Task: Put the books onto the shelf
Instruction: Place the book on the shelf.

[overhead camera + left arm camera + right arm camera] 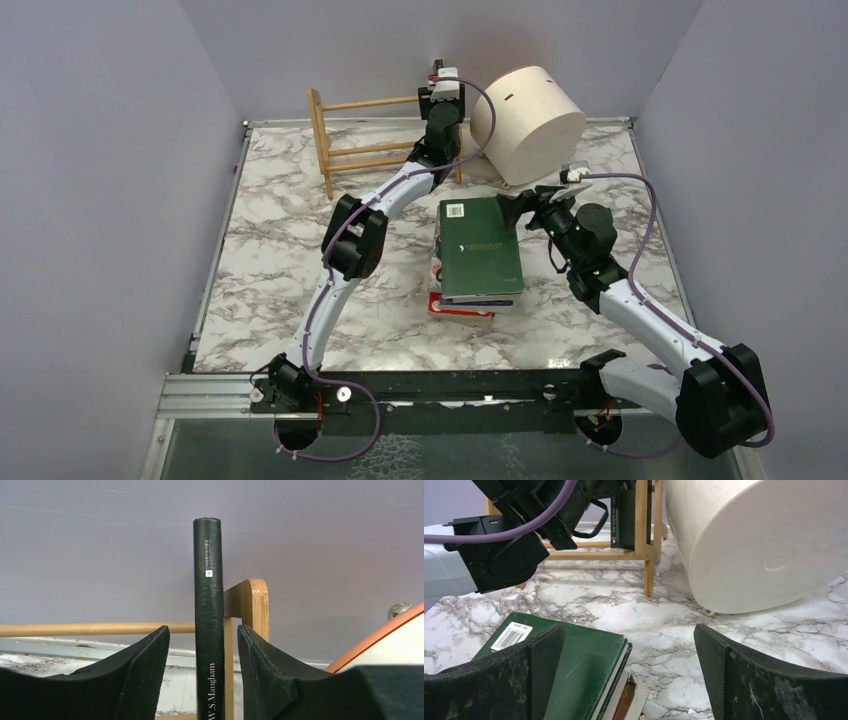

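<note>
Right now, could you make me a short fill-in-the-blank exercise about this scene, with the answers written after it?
1. The black book on the shelf stands ___ between the fingers of the left gripper.
2. The name printed on its spine is W.S. ___.
3. The top book of the stack has a dark ___ cover.
4. The jaws of the right gripper stand ___, holding nothing.

Missing words: upright; Maugham; green; open.

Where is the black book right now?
In the left wrist view the black book stands upright at the right end of the shelf, inside the open left gripper, with the cream drum to its right.
</note>
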Tool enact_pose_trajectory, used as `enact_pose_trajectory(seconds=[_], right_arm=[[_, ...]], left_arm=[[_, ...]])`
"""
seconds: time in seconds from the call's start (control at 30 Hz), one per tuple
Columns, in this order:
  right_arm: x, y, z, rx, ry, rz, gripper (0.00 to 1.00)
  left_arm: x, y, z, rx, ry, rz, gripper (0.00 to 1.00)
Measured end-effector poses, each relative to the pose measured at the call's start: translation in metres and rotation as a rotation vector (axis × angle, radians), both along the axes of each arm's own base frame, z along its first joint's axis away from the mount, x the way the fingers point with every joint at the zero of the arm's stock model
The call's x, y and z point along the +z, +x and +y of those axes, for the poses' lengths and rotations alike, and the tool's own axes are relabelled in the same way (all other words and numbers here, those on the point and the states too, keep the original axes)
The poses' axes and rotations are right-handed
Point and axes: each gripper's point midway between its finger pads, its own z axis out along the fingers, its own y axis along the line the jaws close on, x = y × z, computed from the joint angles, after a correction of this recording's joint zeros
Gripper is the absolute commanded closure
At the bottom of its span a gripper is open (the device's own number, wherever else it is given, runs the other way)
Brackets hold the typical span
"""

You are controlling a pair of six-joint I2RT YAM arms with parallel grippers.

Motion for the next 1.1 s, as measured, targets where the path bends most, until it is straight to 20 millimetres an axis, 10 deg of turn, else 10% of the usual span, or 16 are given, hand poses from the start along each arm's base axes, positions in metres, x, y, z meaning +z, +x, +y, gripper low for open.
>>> enact_pose_trajectory(seconds=[0.6,1.1], right_arm=[[0.005,-0.002,-0.001,-0.001,0.005,-0.012,0.00],[0.011,-0.004,-0.002,-0.001,0.012,-0.028,0.00]], left_arm=[[0.004,-0.002,-0.001,-0.004,-0.002,-0.005,0.51],[0.046,-0.026,-0.015,-0.047,-0.005,-0.042,0.49]])
